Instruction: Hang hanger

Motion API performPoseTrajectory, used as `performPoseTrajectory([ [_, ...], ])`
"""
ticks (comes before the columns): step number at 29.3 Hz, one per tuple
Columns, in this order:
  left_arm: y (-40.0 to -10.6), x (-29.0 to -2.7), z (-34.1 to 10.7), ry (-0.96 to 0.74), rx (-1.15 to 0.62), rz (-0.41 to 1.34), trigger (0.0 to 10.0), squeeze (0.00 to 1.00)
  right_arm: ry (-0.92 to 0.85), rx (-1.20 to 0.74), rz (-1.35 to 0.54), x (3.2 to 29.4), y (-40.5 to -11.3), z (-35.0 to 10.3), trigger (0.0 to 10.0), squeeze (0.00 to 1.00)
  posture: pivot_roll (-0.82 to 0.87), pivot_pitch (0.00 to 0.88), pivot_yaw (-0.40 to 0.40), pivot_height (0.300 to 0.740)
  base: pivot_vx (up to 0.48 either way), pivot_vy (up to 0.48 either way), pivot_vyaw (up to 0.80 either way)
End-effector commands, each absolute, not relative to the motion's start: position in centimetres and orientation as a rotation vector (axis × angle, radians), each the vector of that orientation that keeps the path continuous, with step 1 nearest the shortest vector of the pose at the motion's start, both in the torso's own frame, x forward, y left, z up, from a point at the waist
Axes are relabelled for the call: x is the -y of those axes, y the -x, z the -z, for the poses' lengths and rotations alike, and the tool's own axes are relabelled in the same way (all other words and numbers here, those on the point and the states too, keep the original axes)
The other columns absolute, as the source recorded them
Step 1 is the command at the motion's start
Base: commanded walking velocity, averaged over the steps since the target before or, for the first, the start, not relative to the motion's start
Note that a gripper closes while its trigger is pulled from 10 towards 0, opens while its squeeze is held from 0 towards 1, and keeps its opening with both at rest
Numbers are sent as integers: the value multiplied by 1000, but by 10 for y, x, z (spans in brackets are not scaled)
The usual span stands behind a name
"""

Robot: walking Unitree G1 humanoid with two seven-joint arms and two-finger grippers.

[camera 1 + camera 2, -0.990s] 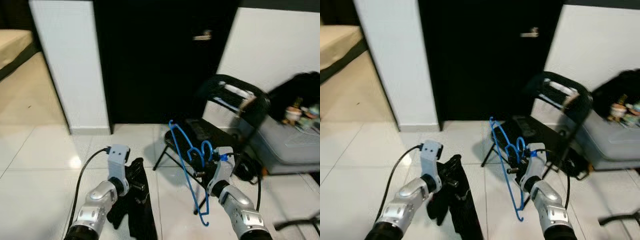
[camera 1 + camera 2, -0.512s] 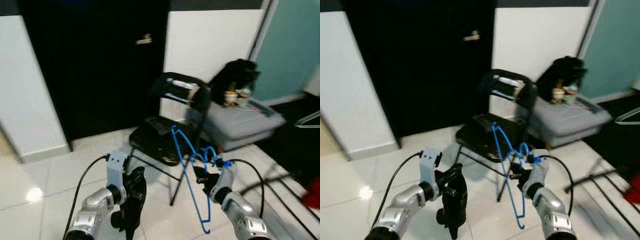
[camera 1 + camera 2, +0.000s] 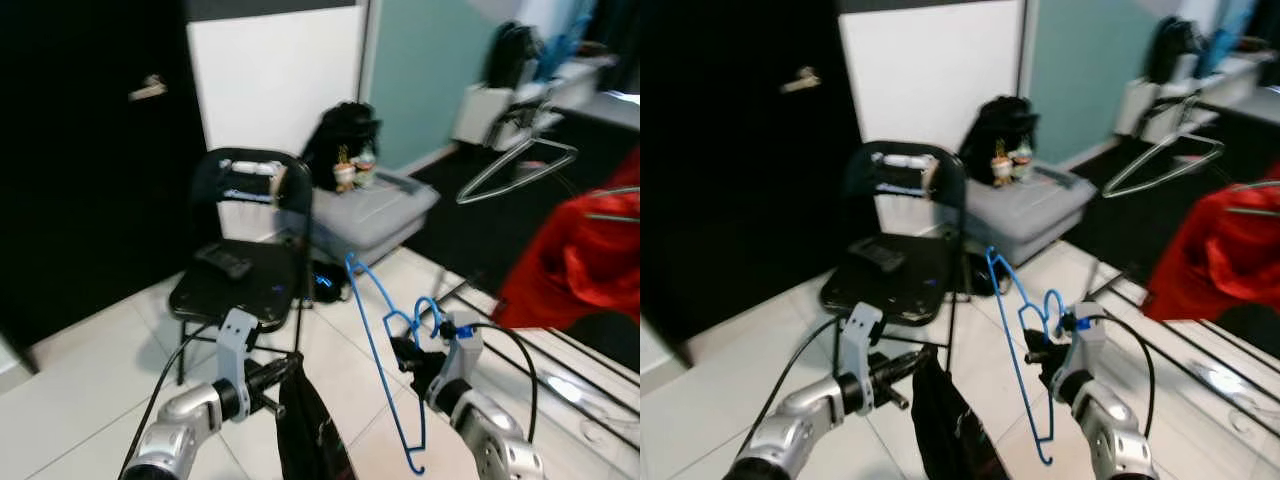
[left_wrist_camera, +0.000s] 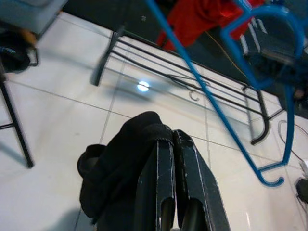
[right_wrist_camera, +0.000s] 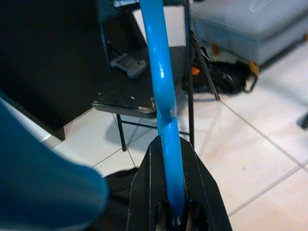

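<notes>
My right gripper [image 3: 408, 350] is shut on a blue plastic hanger [image 5: 161, 72], which it holds upright at the lower right, hook end near the fingers. The hanger's long bar [image 3: 373, 340] slants down toward the floor. My left gripper [image 3: 288, 374], at the lower left, is shut on a black garment [image 3: 310, 430] that hangs down from its fingers. In the left wrist view the fingers [image 4: 161, 159] pinch the bunched black cloth [image 4: 120, 163]. A black drying rack [image 3: 560, 350] with floor rails stands to the right, with a red garment [image 3: 575, 265] hanging on it.
A black folding chair [image 3: 240, 270] stands just beyond my left gripper, a remote on its seat. Behind it are a grey box [image 3: 375, 210] with a black bag on top, a dark door to the left, and a grey empty hanger [image 3: 1160, 168] at the far right.
The camera has swung to the right: the door slid left, and the rack and red garment came into view. Both grippers keep their holds.
</notes>
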State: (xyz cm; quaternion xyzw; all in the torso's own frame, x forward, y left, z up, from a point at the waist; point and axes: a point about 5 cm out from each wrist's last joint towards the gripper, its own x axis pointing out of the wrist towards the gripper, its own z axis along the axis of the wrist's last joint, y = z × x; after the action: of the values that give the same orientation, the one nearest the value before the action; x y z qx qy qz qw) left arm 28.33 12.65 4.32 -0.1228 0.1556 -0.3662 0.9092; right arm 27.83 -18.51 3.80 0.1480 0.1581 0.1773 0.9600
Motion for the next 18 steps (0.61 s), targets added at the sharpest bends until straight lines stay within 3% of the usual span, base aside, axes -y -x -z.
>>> performPoseTrajectory([
  [1, -283, -127, -45, 263, -309, 758, 10000, 0, -293, -327, -385, 183, -279, -40, 10000, 0, -143, 0, 10, 740, 0, 0, -800],
  [3, -283, -128, -46, 257, -308, 761, 10000, 0, -293, -330, -390, 183, -279, -40, 10000, 0, -143, 0, 10, 740, 0, 0, -800],
  [6, -282, -125, -61, 6, -217, 884, 10000, 0, -288, -330, -449, 181, -276, -42, 10000, 0, -139, 0, 2, 740, 0, 0, -800],
  [12, -286, -125, -75, -112, -166, 940, 10000, 0, -266, -317, -486, 182, -274, -46, 10000, 0, -136, 0, 1, 740, 0, 0, -800],
  [14, -301, -124, -116, -340, -12, 981, 10000, 0, -217, -298, -551, 190, -269, -55, 10000, 0, -143, 0, 15, 740, 0, 0, -800],
  [18, -309, -121, -147, -525, 108, 996, 10000, 0, -193, -266, -592, 199, -267, -68, 10000, 0, -151, 0, 27, 740, 0, 0, -800],
])
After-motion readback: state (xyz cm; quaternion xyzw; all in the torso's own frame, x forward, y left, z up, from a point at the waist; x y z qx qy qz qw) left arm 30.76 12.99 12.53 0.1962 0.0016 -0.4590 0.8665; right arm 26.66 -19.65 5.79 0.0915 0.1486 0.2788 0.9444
